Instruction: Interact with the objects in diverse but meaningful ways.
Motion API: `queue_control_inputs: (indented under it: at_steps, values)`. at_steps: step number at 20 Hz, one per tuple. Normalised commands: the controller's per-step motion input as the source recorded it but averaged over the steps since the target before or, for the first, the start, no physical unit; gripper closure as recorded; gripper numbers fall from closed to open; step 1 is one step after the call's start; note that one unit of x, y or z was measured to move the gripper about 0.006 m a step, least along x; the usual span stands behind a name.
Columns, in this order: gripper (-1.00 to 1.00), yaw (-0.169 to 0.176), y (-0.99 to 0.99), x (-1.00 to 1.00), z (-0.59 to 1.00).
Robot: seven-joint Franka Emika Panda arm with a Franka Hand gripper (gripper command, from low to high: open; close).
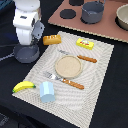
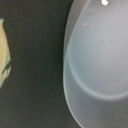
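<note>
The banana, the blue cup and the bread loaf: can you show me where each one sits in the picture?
banana [image 1: 23,86]: exterior view, middle of its yellow curve.
blue cup [image 1: 47,91]: exterior view, its side wall.
bread loaf [image 1: 51,39]: exterior view, middle of its top.

On my feed the exterior view is evenly lit but soft and low in detail, with faint shadows beside the light blue cup [image 1: 47,91], while my wrist view is dim and badly out of focus at close range.
</note>
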Motion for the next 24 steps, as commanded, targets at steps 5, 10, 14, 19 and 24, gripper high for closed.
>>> queue_control_inputs:
  at_steps: [5, 10, 14, 19, 24]
  values:
    - [-1.0, 0.0, -0.47, 0.0, 0.34]
    - [-1.0, 0.017, -0.58, 0.11, 0.16]
    - [-1.0, 0.026, -0.68, 0.15, 0.03]
    - [-1.0, 0.028, -0.73, 0.09, 0.0]
    - [-1.0, 0.029, -0.68, 0.09, -0.02]
